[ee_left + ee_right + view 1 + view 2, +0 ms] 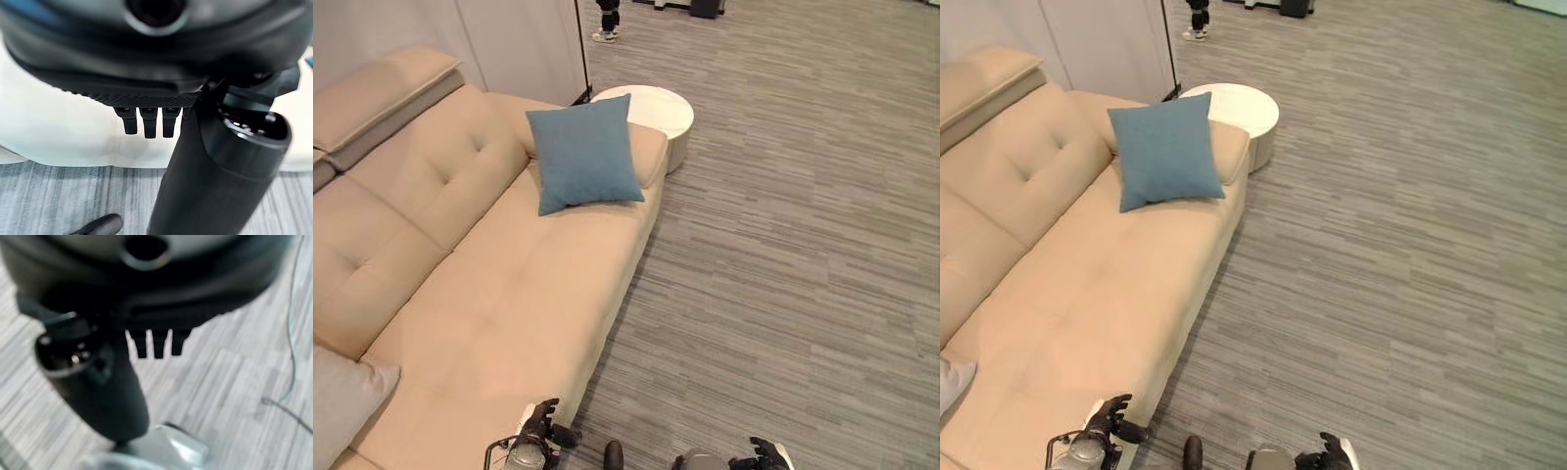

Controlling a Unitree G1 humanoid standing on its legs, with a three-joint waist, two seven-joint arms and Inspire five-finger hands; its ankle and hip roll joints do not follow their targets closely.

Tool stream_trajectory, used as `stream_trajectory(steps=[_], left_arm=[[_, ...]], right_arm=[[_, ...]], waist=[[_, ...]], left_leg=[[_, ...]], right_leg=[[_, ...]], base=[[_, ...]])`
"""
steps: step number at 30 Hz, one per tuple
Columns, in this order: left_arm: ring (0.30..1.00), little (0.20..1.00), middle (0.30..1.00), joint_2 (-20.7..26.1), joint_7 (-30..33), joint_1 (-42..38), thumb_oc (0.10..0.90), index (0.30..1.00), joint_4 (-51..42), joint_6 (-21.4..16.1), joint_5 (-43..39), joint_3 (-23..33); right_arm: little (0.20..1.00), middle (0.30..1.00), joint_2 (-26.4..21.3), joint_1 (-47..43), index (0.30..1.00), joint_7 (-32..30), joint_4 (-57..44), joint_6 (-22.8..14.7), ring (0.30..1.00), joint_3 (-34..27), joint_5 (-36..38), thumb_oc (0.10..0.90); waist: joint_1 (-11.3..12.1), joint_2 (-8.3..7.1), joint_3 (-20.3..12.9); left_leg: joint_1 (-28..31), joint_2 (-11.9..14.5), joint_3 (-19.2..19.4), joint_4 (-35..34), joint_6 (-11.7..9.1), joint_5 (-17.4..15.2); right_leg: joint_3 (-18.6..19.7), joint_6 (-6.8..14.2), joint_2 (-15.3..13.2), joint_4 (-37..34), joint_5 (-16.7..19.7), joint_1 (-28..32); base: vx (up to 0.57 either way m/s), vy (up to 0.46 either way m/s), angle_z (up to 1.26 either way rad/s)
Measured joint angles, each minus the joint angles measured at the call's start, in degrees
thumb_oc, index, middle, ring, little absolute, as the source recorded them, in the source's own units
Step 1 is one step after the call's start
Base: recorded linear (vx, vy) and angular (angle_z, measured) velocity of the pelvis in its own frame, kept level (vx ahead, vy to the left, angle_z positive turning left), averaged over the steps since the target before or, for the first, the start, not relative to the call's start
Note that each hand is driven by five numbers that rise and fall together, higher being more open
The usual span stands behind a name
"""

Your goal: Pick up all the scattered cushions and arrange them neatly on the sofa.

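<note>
A: What's nearest?

B: The 2 hands, low at the near edge of the head views. The left hand [544, 423] sits over the sofa's front edge. In its wrist view the fingers [146, 122] hang straight and loose, with nothing in them. The right hand [762, 454] is over the carpet, and its wrist view shows the fingers [157, 346] relaxed and empty.

A: And the cushions?

B: 2 are on the beige sofa [499, 294]. A grey cushion [340, 397] lies at the sofa's near end, against the backrest, cut off by the picture's edge. A blue cushion [583, 155] stands tilted at the far end, leaning on the armrest there, its lower edge on the seat. The seat between them is bare.

A: Beyond the sofa?

B: A round white side table [651, 113] stands just past the far armrest, touching or nearly touching it; I can't tell which. Farther back, a person's shoes and lower legs [607, 22] stand on the carpet.
</note>
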Motion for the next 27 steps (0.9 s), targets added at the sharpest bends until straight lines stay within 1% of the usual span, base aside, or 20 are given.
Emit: stream_trajectory(steps=[1,2,3,4,5,6,7,8,10,12,14,15,16,18,21,23,24,25,26,27], left_arm=[[0.9,0.9,0.9,0.04,0.01,0.02,0.8,0.9,0.19,0.03,0.0,0.02],[0.9,0.9,0.9,0.09,-0.14,0.38,0.8,0.9,1.91,0.43,-0.05,0.09],[0.9,0.9,0.9,0.25,-0.08,0.61,0.8,0.9,1.85,1.01,0.02,0.05],[0.9,0.9,0.9,0.33,-0.04,1.52,0.8,0.9,1.79,1.0,0.01,0.01],[0.9,0.9,0.9,0.31,0.03,1.69,0.8,0.9,1.71,1.0,0.02,-0.01],[0.9,0.9,0.9,-0.23,0.06,1.9,0.8,0.9,1.58,1.01,0.03,-0.11],[0.9,0.9,0.9,-0.43,-0.06,2.68,0.8,0.9,1.52,1.02,0.03,-0.13],[0.9,0.9,0.9,-0.44,-0.05,2.72,0.8,0.9,1.32,0.99,0.02,-0.15],[0.9,0.9,0.9,-0.99,-0.08,1.37,0.8,0.9,1.9,0.72,0.02,0.06],[0.9,0.9,0.9,-1.56,-0.25,0.67,0.8,0.9,1.79,-0.02,0.02,0.05],[0.9,0.9,0.9,-2.14,-0.53,0.19,0.8,0.9,1.26,-0.07,0.04,0.04],[0.9,0.9,0.9,-2.56,-1.26,-0.17,0.8,0.9,1.13,-0.19,0.03,-0.21],[0.9,0.9,0.9,-2.74,-1.27,-0.2,0.8,0.9,0.84,-0.18,0.0,-0.04],[0.9,0.9,0.9,-2.93,-1.27,-0.81,0.8,0.9,0.61,-0.15,0.0,0.02],[0.9,0.9,0.9,-3.44,-1.31,-1.28,0.8,0.9,0.5,-0.07,0.08,-0.59],[0.9,0.9,0.9,-3.66,-1.31,-1.01,0.8,0.9,-1.11,-0.13,0.04,0.25],[0.9,0.9,0.9,-3.7,-1.32,-0.94,0.8,0.9,-1.02,-0.1,0.05,1.24],[0.9,0.9,0.9,-3.78,-1.39,-0.67,0.8,0.9,-1.01,-0.09,-0.03,1.86],[0.9,0.9,0.9,-3.76,-1.33,-0.36,0.8,0.9,-0.7,-0.01,-0.03,2.35],[0.9,0.9,0.9,-3.75,-1.43,0.13,0.8,0.9,-0.31,0.01,-0.02,2.28]], right_arm=[[0.9,0.9,-0.05,0.12,0.9,-0.01,-0.4,-0.08,0.9,-0.04,-0.05,0.8],[0.9,0.9,0.32,-0.38,0.9,0.28,-0.53,-0.05,0.9,-0.03,-0.18,0.8],[0.9,0.9,0.54,-0.08,0.9,0.42,-0.42,0.0,0.9,-0.03,-0.19,0.8],[0.9,0.9,0.67,0.06,0.9,0.48,-0.3,0.12,0.9,-0.03,-0.22,0.8],[0.9,0.9,0.72,0.75,0.9,0.53,-0.15,0.13,0.9,-0.01,-0.29,0.8],[0.9,0.9,0.43,1.0,0.9,0.51,0.33,0.2,0.9,-0.03,-0.44,0.8],[0.9,0.9,0.5,1.4,0.9,0.57,0.75,0.3,0.9,-0.06,-0.43,0.8],[0.9,0.9,0.6,1.57,0.9,0.6,0.74,0.31,0.9,-0.05,-0.43,0.8],[0.9,0.9,0.33,1.51,0.9,0.8,0.61,0.21,0.9,-0.12,-0.38,0.8],[0.9,0.9,-0.47,0.85,0.9,0.79,0.09,0.1,0.9,-0.03,-0.21,0.8],[0.9,0.9,-1.03,0.43,0.9,0.81,-0.05,0.02,0.9,0.15,0.05,0.8],[0.9,0.9,-1.48,0.46,0.9,0.76,0.03,-0.05,0.9,0.6,0.06,0.8],[0.9,0.9,-1.65,0.14,0.9,0.77,0.1,0.1,0.9,0.77,0.06,0.8],[0.9,0.9,-1.66,0.67,0.9,0.76,0.45,0.09,0.9,1.15,0.08,0.8],[0.9,0.9,-1.51,0.61,0.9,0.63,0.65,0.16,0.9,1.15,0.07,0.8],[0.9,0.9,-1.48,-0.06,0.9,0.51,2.35,0.15,0.9,1.21,0.06,0.8],[0.9,0.9,-1.39,-0.32,0.9,0.52,2.37,0.17,0.9,1.28,0.03,0.8],[0.9,0.9,-1.26,-0.44,0.9,0.52,2.31,0.16,0.9,1.32,0.02,0.8],[0.9,0.9,-1.24,-0.15,0.9,0.54,2.4,0.13,0.9,2.22,-0.06,0.8],[0.9,0.9,-1.4,0.34,0.9,0.57,2.34,0.07,0.9,2.39,-0.4,0.8]], waist=[[-0.26,-0.08,0.02],[-0.42,-0.57,-0.04],[-1.33,-1.0,-0.09],[-1.45,-1.15,-0.28],[-1.7,-1.17,-0.58],[-1.57,0.15,-1.4],[-1.72,1.0,-2.17],[-1.65,0.99,-2.27],[-1.5,-0.79,-2.78],[-1.08,-0.97,-2.71],[-1.03,-1.64,-2.32],[-1.28,-1.84,-2.21],[-0.67,-1.84,-2.18],[0.36,-2.18,-1.92],[-0.04,-2.51,-1.21],[1.63,-1.13,-0.57],[1.69,-0.89,-0.52],[1.76,-0.81,-0.5],[1.66,-0.39,-0.84],[1.66,0.18,-1.3]], left_leg=[[0.08,0.17,-0.11,-0.12,-0.4,-0.25],[0.72,0.56,-0.05,-0.79,-1.03,-1.03],[1.48,0.74,-0.2,-1.13,-2.33,-0.96],[2.61,0.74,-0.95,-1.84,-2.82,-1.09],[3.29,1.05,-1.69,-1.74,-3.65,-1.55],[3.37,2.61,-1.62,-1.51,-4.46,-2.08],[3.12,4.37,-2.15,0.79,-6.1,-3.16],[2.82,4.91,-2.62,2.55,-6.51,-3.41],[-3.18,4.73,-3.73,15.44,-7.96,-4.13],[-8.29,5.23,-3.81,25.13,-9.45,-3.4],[-11.29,5.94,-2.91,31.03,-11.29,-2.46],[-13.06,6.82,-2.06,34.36,-10.71,-3.04],[-13.5,6.73,-1.52,33.85,-10.76,-3.26],[-14.58,6.28,-1.11,27.79,-10.81,-3.31],[-15.31,4.0,3.96,15.54,-10.11,-2.29],[-16.41,3.25,4.72,8.27,-10.16,0.66],[-16.07,2.84,4.39,7.43,-9.83,0.97],[-15.56,2.52,4.11,6.37,-9.07,1.45],[-13.36,1.38,2.86,4.71,-6.5,3.48],[-12.12,1.37,2.8,4.34,-5.18,4.12]], right_leg=[[0.29,-0.22,-0.18,-2.0,0.81,-0.36],[2.48,-0.39,0.82,-7.78,4.25,-1.35],[2.2,-0.31,0.75,-10.41,8.23,-1.17],[2.02,-1.19,0.87,-10.96,11.1,-0.51],[1.99,-3.13,1.28,-12.61,14.14,0.88],[1.6,-3.14,2.74,-13.93,14.2,1.89],[0.44,-4.63,4.75,-17.55,14.95,4.94],[0.33,-5.06,5.35,-18.8,15.15,6.1],[-1.16,-6.96,5.51,-23.38,15.81,9.76],[-1.73,-8.77,6.09,-23.82,14.88,10.84],[-3.05,-10.46,6.31,-24.22,14.37,11.87],[-4.42,-11.3,7.01,-25.6,13.88,13.73],[-4.53,-12.24,7.47,-25.65,12.85,14.23],[-6.14,-12.47,8.26,-25.68,12.25,14.94],[-8.52,-11.39,8.58,-26.11,9.35,16.62],[-8.7,-10.13,10.78,-25.74,8.14,18.15],[-8.19,-9.26,11.28,-25.72,7.31,18.97],[-7.61,-9.11,11.47,-25.73,6.86,19.66],[-6.43,-8.96,11.92,-25.54,5.94,21.9],[-5.78,-8.36,12.36,-25.56,4.92,23.02]], base=[[0.21,-0.2,-0.06],[0.21,-0.23,0.11],[0.22,-0.273,0.17],[0.24,-0.283,0.35],[0.15,-0.187,0.13],[0.17,-0.268,0.1],[0.14,-0.281,0.01],[0.16,-0.339,0.17],[0.07,-0.215,0.26],[0.12,-0.173,0.16],[0.16,-0.123,0.25],[0.15,-0.08,0.39],[0.23,-0.114,0.45],[0.29,-0.092,0.3],[0.23,-0.048,0.51],[0.36,0.0,-0.04],[0.33,0.02,-0.36],[0.28,0.03,-0.46],[0.26,0.049,-0.51],[0.26,0.048,-0.49]])
